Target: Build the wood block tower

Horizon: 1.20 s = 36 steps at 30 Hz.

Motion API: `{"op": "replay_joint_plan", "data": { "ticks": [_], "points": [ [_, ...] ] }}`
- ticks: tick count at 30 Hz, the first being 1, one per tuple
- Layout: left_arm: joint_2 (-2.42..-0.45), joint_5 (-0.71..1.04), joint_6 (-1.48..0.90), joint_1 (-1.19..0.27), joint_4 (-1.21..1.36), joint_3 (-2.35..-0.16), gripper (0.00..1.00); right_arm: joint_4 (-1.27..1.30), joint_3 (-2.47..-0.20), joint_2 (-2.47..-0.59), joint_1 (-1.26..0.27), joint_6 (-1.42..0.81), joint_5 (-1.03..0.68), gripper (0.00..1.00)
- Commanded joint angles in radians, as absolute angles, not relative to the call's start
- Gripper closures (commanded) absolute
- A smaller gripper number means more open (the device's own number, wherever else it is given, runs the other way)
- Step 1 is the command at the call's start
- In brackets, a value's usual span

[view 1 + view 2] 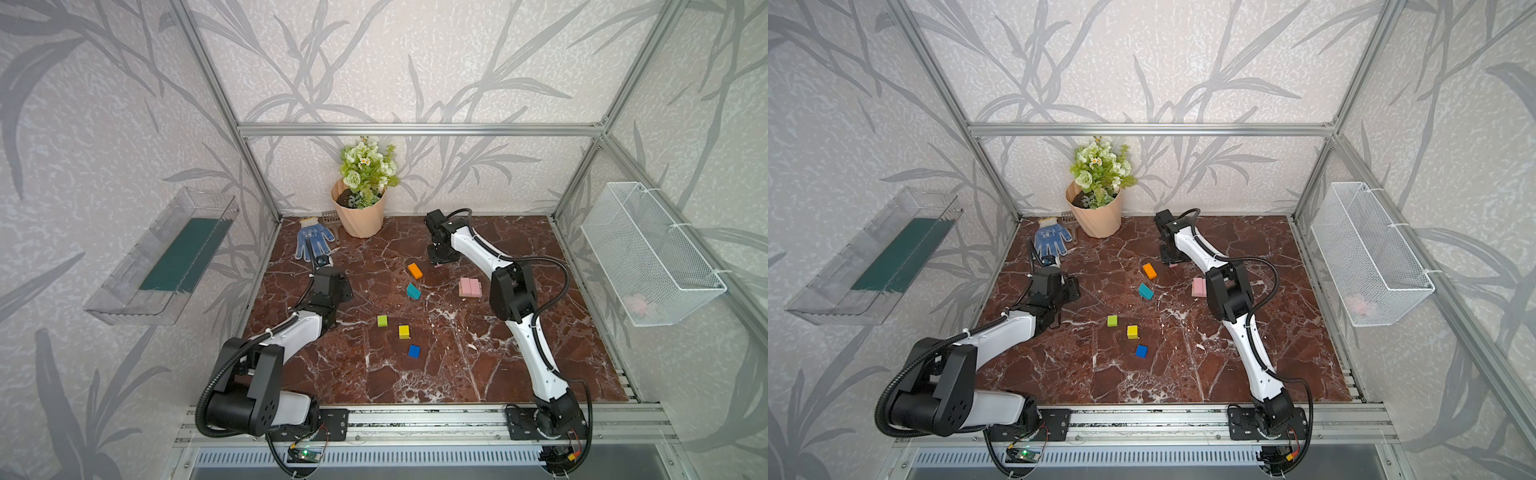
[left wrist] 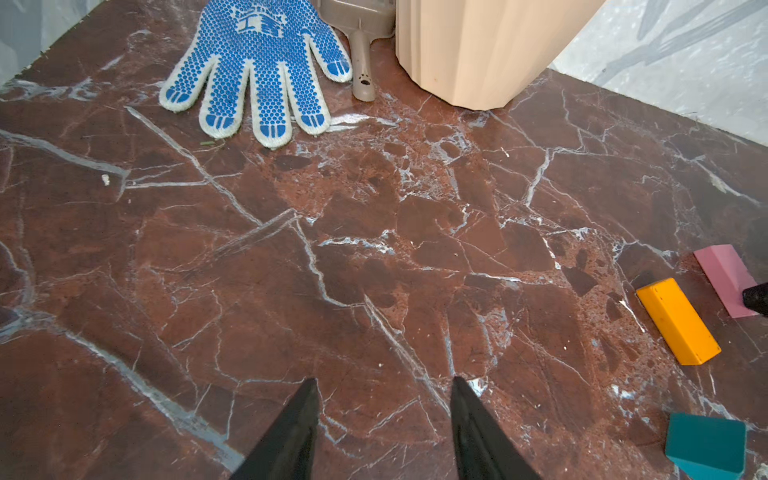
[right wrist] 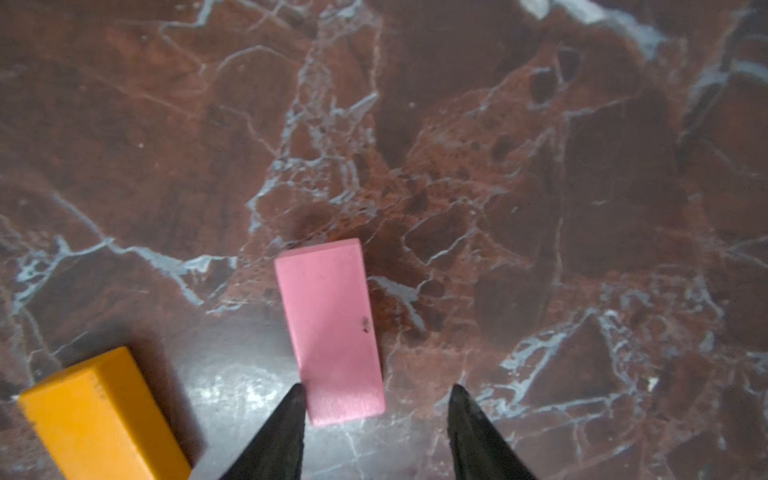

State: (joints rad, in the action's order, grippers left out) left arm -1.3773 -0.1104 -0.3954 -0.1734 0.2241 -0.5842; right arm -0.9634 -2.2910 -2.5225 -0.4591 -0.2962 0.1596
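My right gripper (image 3: 376, 386) is open low over the marble, at the back of the table (image 1: 442, 259). A pink block (image 3: 330, 328) lies flat with its near end between the fingers, against one finger and apart from the other. Beside it lies an orange block (image 3: 104, 415) (image 1: 414, 270), with a teal block (image 1: 413, 291) just in front. A low stack of pink on plain wood (image 1: 470, 287) sits by the right arm's elbow. Lime (image 1: 382, 320), yellow (image 1: 404, 331) and blue (image 1: 414, 351) cubes stand in the middle. My left gripper (image 2: 384, 384) is open and empty over bare marble on the left.
A peach flower pot (image 1: 360, 216) stands at the back, with a blue dotted glove (image 1: 313, 241) and a small scoop (image 2: 361, 62) to its left. A clear tray (image 1: 166, 257) hangs on the left wall. On the right wall hangs a white wire basket (image 1: 648, 253).
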Motion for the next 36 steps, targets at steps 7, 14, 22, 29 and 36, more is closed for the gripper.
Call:
{"op": "replay_joint_plan", "data": {
  "ticks": [7,14,22,29,36],
  "points": [
    [-1.371,-0.099,-0.394,-0.164,0.247,-0.583,0.48,-0.935,-2.205,-2.479,-0.423,-0.33,0.178,0.46],
    [-1.37,-0.095,-0.396,-0.163,0.249,-0.581,0.48,-0.911,-2.215,-2.485,-0.424,-0.356,0.089,0.44],
    [-1.367,-0.091,-0.396,-0.161,0.255,-0.576,0.48,-0.902,-2.262,-2.533,-0.445,-0.435,0.044,0.42],
    [-1.359,-0.091,-0.396,-0.162,0.262,-0.568,0.48,-0.947,-2.386,-2.62,-0.448,-0.492,0.071,0.4],
    [-1.361,-0.087,-0.396,-0.16,0.265,-0.568,0.48,-0.989,-2.511,-2.697,-0.448,-0.495,0.09,0.37]
  ]
}}
